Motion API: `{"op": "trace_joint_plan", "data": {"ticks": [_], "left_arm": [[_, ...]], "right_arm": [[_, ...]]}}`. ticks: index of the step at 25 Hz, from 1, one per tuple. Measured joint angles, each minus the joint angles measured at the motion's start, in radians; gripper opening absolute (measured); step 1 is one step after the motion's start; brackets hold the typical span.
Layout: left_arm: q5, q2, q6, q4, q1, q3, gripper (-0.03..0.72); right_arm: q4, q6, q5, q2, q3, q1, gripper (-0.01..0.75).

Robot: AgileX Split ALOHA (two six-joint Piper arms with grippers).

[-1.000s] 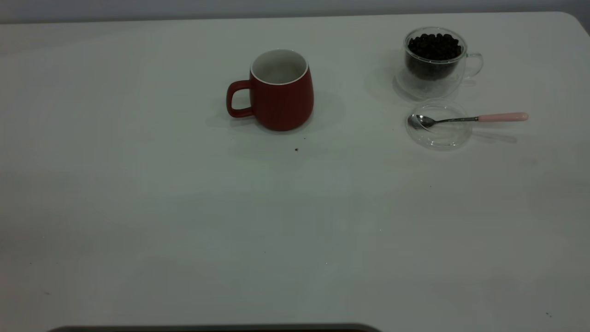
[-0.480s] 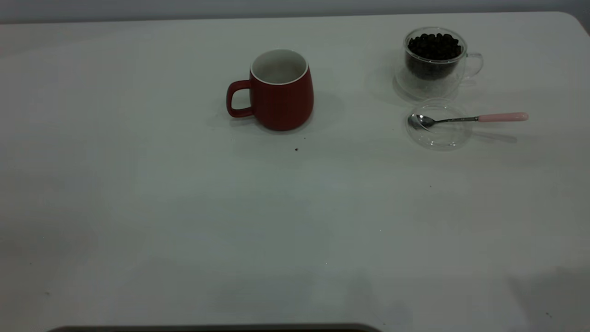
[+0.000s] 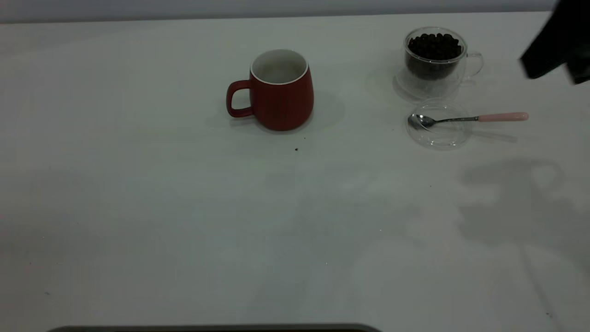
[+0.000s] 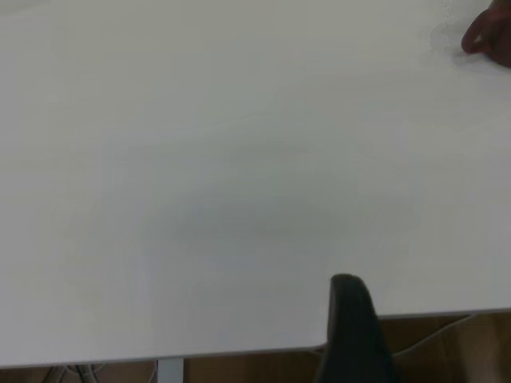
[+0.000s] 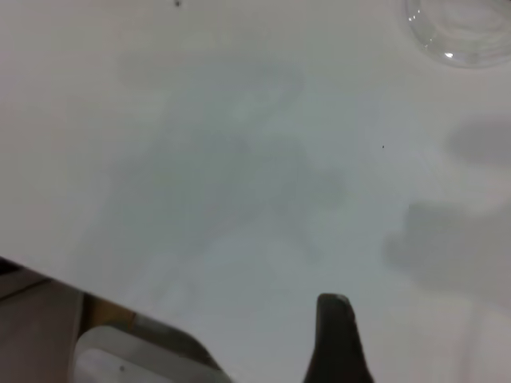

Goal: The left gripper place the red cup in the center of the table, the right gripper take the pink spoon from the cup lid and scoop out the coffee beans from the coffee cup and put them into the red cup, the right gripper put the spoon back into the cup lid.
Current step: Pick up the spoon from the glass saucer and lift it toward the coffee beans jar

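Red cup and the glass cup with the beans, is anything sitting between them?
No. In the exterior view only bare table lies between the red cup and the glass cup.

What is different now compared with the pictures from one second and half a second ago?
The right end effector has come into the exterior view at the upper right edge, above the table, and its shadow now falls below the cup lid. It holds nothing. The red cup, the coffee cup with coffee beans and the pink spoon on the lid have not moved.
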Motion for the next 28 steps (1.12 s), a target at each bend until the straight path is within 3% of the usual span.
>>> {"op": "trace_joint_plan", "data": {"ticks": [7, 16, 20, 28], "left_arm": [[0.000, 0.000, 0.000, 0.000, 0.000, 0.000, 0.538], [0.000, 0.000, 0.000, 0.000, 0.000, 0.000, 0.538], [0.000, 0.000, 0.000, 0.000, 0.000, 0.000, 0.538], [0.000, 0.000, -0.002, 0.000, 0.000, 0.000, 0.538]], "right_arm": [[0.237, -0.200, 0.104, 0.410, -0.234, -0.223, 0.586], [0.424, -0.397, 0.184, 0.666, -0.374, -0.449, 0.586], [0.464, -0.459, 0.277, 0.768, -0.459, -0.489, 0.586], [0.568, -0.501, 0.397, 0.903, -0.557, -0.493, 0.586]]}}
